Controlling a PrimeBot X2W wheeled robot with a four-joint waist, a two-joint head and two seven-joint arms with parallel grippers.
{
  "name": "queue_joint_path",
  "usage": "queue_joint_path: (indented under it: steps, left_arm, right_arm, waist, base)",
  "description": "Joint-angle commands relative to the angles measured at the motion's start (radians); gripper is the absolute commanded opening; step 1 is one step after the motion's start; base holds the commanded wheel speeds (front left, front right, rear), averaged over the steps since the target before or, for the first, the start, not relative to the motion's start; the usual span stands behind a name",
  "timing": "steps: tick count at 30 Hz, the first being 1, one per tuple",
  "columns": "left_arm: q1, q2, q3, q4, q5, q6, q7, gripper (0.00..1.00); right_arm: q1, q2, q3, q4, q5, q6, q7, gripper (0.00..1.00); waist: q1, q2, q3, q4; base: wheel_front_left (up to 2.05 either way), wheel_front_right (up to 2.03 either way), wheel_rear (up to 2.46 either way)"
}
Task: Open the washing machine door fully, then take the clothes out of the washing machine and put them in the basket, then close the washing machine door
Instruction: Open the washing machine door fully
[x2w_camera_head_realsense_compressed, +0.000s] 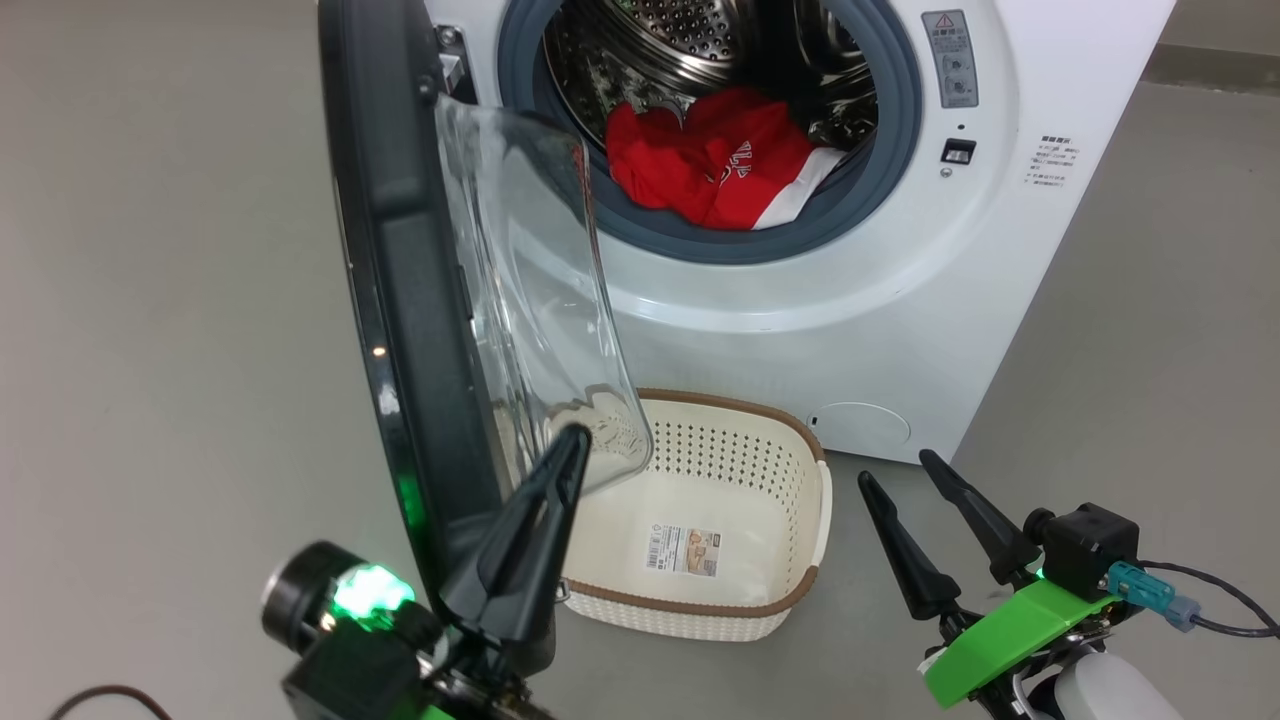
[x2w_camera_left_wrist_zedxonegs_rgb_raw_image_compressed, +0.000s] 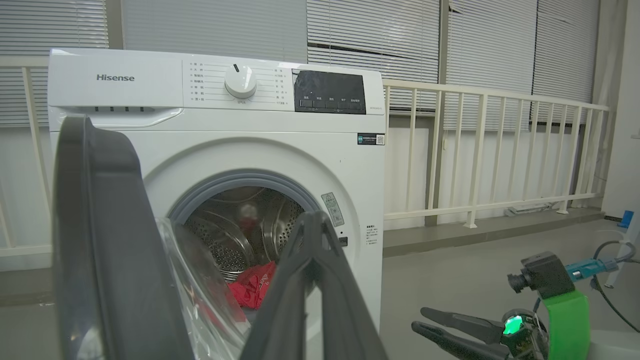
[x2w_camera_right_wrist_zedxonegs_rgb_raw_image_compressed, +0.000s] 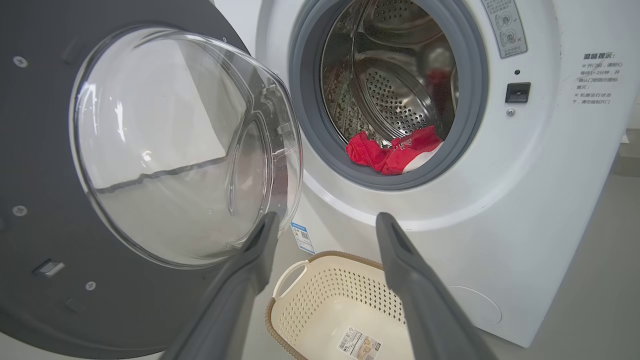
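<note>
Your left gripper, fingers pressed together, is just beside the open washing machine door. Your right gripper is spread. The basket stands between them, and the clothes lie beyond, inside the washing machine.

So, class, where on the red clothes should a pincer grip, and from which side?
Probably the raised bunched fold atop the red clothes, entered head-on through the rubber ring with the open right pincer: the pile lies at the front lip, and the door blocks the left.
</note>
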Motion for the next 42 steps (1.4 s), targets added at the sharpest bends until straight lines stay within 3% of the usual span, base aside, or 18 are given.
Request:
queue_joint_path:
  steps: [1,13,30,42]
  left_arm:
    - [-0.008,-0.001,0.024,-0.012,-0.009,0.0,0.005,0.0]
    - [0.052,-0.008,-0.024,0.105,-0.049,0.0,0.009,0.0]
    - [0.031,-0.014,-0.011,0.369,-0.133,-0.016,-0.024,0.0]
    - [0.016,0.001,0.021,0.424,-0.15,-0.001,-0.047,0.0]
  right_arm:
    - [-0.009,0.001,0.011,-0.026,0.005,0.002,-0.012,1.0]
    - [-0.007,0.005,0.012,-0.026,0.008,0.002,-0.012,1.0]
    - [-0.012,0.013,0.016,-0.016,0.016,0.002,-0.012,1.0]
    - [-0.009,0.01,0.024,-0.013,0.022,0.002,-0.012,1.0]
  waist:
    - [0.0,0.0,0.002,0.001]
    - [0.0,0.0,0.001,0.007]
    - [0.0,0.0,0.0,-0.002]
    - [0.0,0.0,-0.004,0.006]
  base:
    - [0.0,0.0,0.0]
    - [0.0,0.0,0.0]
    - [0.0,0.0,0.0]
    - [0.0,0.0,0.0]
